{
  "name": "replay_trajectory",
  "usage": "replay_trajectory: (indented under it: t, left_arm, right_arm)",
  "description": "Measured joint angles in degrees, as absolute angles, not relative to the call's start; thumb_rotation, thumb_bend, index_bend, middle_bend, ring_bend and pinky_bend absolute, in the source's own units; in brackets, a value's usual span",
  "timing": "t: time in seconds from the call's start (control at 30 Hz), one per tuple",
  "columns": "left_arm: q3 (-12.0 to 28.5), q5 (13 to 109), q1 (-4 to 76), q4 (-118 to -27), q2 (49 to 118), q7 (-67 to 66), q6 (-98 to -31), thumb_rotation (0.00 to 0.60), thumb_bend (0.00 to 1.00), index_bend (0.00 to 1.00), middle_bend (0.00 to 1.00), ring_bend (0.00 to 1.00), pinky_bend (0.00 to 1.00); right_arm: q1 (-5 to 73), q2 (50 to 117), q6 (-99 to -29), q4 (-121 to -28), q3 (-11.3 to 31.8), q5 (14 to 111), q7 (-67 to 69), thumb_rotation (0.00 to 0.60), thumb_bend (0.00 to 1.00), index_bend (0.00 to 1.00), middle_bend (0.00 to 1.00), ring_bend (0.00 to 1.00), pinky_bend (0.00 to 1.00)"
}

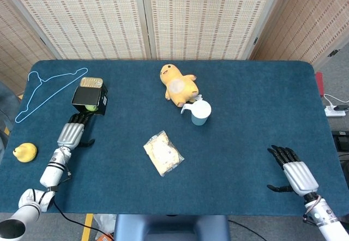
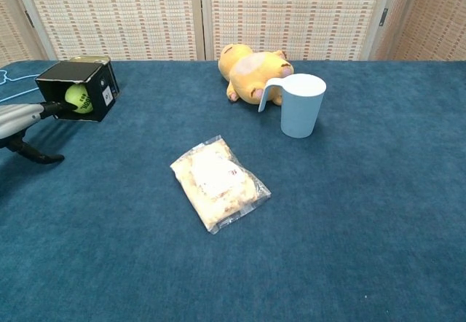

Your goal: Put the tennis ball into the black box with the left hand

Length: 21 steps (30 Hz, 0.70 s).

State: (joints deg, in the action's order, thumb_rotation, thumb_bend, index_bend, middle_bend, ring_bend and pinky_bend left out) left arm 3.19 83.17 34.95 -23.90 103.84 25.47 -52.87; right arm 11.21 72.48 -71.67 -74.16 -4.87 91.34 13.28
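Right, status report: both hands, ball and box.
Left hand open at the black box mouth, fingertips reaching in. Right hand open, idle above the table. Tennis ball inside the box. Nothing in the way.

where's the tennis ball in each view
Head view: the tennis ball shows as a green sliver at the near opening of the black box, far left of the table.
Chest view: the ball sits inside the box's open side, upper left, by the left hand.
Shared landmark: the blue cup beside the yellow plush.
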Motion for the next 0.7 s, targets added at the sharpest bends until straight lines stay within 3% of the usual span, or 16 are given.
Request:
replay_trajectory:
  t: [0.5, 0.7]
  left_arm:
    - [1.1, 84.9, 27.3, -35.4, 96.7, 24.4, -63.9, 0.28, 0.24, 0.0, 0.0, 0.0, 0.0]
    - [0.5, 85.3, 24.6, -40.9, 93.8, 24.4, -67.6, 0.278, 0.3, 0.0, 0.0, 0.0, 0.0]
  right_arm:
    - [10.2, 72.1, -75.5, -73.5, -6.4, 94.9, 14.9, 0.6, 0.0, 0.0, 0.0, 0.0, 0.0]
    - [9.8, 71.8, -77.2, -73.4, -6.9, 96.2, 16.1, 0.6, 0.0, 0.0, 0.0, 0.0, 0.0]
